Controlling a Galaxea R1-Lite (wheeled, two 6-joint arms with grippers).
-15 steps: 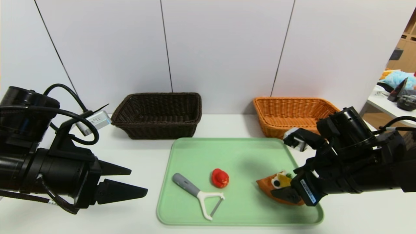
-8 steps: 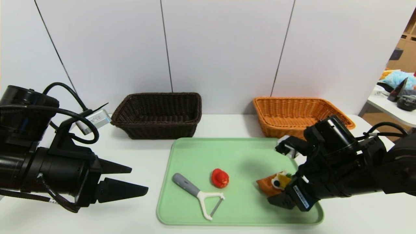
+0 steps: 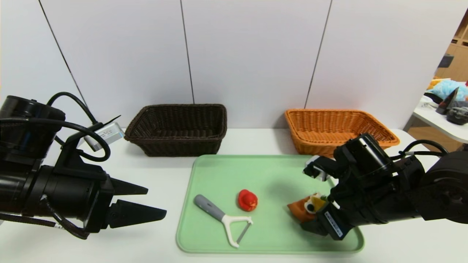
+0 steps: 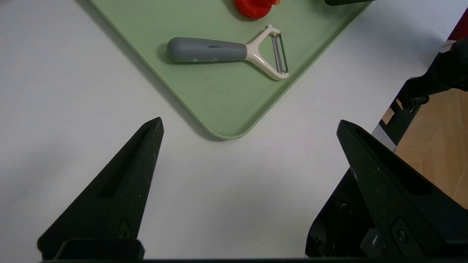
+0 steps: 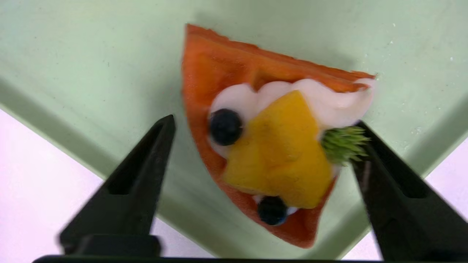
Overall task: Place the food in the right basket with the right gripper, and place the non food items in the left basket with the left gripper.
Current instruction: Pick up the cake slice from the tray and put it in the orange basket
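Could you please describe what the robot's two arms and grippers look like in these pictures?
Both arms are matte black with thick cylindrical segments and looping black cables. The left gripper and the right gripper each end in two flat, tapering, triangular black fingers. Each wrist carries a small silver-grey camera module, and a white printed label sits on the right wrist housing.

Both arms matte black, chunky cylindrical wrist housings. Left gripper (image 3: pixel 140 202): two long black wedge fingers (image 4: pixel 120 190) tapering to points, shallow slot down each inner face, small screw near each base. Black cables loop behind it; silver-grey boxy module behind and above. Right gripper (image 5: pixel 261 126): same black pointed fingers, white label strip with dark print just behind them, grey-white block on the wrist, thin black cable trailing.
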